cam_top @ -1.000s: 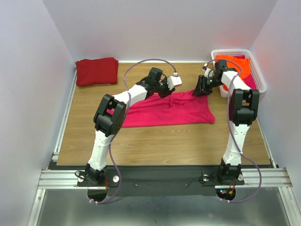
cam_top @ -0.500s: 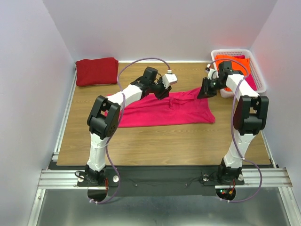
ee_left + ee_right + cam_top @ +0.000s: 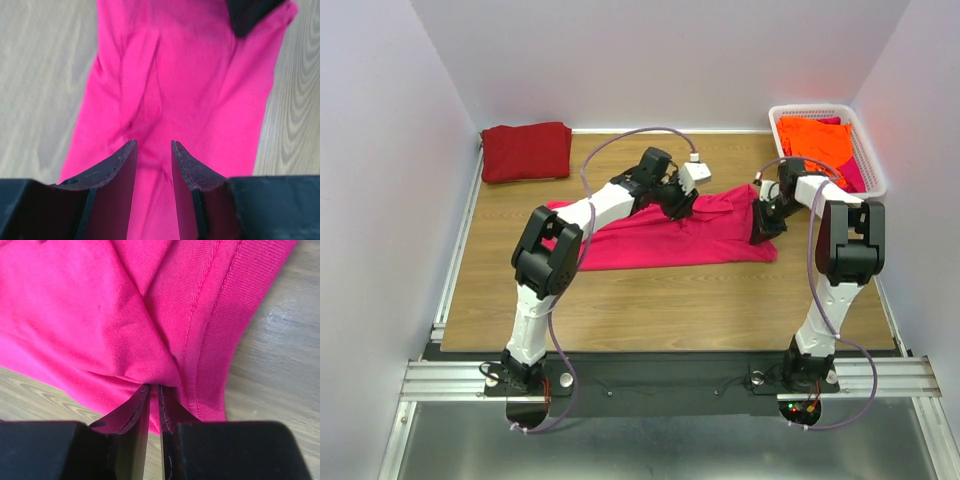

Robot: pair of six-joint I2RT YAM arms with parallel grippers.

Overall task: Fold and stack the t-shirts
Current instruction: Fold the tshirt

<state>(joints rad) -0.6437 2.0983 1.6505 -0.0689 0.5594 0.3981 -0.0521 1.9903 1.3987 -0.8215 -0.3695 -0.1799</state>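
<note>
While the overhead camera looks down, the table (image 3: pixel 650 300) shows bare wood all along the near side, in front of the pink t-shirt (image 3: pixel 670 238), which lies spread crosswise mid-table. In the far left corner is the maroon t-shirt (image 3: pixel 526 151), folded and well apart. In the far right corner, the basket (image 3: pixel 873 172) holds the orange t-shirts (image 3: pixel 815 140), near my right arm. My left gripper (image 3: pixel 680 200) sits at the pink shirt's far edge and my right gripper (image 3: pixel 765 222) at its right end.

Left wrist now: my fingers (image 3: pixel 117 170) are parted a little over rumpled pink cloth, with nothing clamped as far as I can make out. Wood shows on both sides.

Right wrist: the jaws are nearly closed, with a fold of pink pinched at the tips just beside the ribbed hem. Bare wood lies to the right.
</note>
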